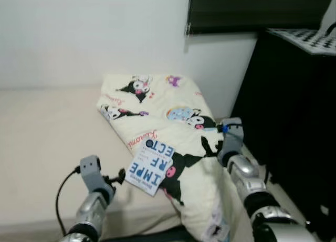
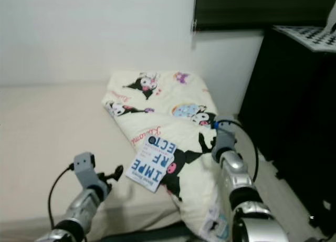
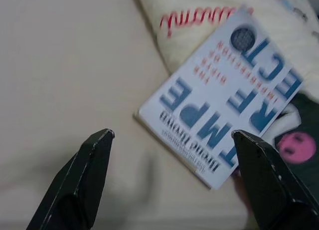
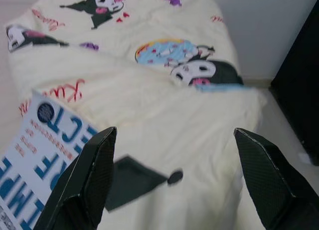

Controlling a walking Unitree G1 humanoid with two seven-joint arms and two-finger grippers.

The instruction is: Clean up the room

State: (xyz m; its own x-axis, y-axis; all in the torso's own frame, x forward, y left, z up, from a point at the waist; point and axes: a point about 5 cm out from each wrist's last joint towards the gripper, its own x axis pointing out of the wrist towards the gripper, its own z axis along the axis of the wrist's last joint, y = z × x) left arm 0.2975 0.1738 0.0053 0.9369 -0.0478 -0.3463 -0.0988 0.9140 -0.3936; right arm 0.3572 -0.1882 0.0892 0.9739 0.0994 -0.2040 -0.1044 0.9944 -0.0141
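Beige bedding [image 1: 42, 132] carries a folded cartoon-print quilt [image 1: 157, 116] with a white-and-blue book [image 1: 151, 169] on its edge. Left gripper [image 3: 172, 155], jaws wide, approaches the book; right gripper [image 4: 174, 165] hovers wide. Next: close on the book's near edge.

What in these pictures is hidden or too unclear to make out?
- Book: its small print is too blurred to read in the left wrist view.
- Cartoon-print blanket: its lower end is cut off by the bottom edge of the left eye view.
- Black cabinet: its front is too dark for detail.
- Left gripper and right gripper: open, arms cut off.
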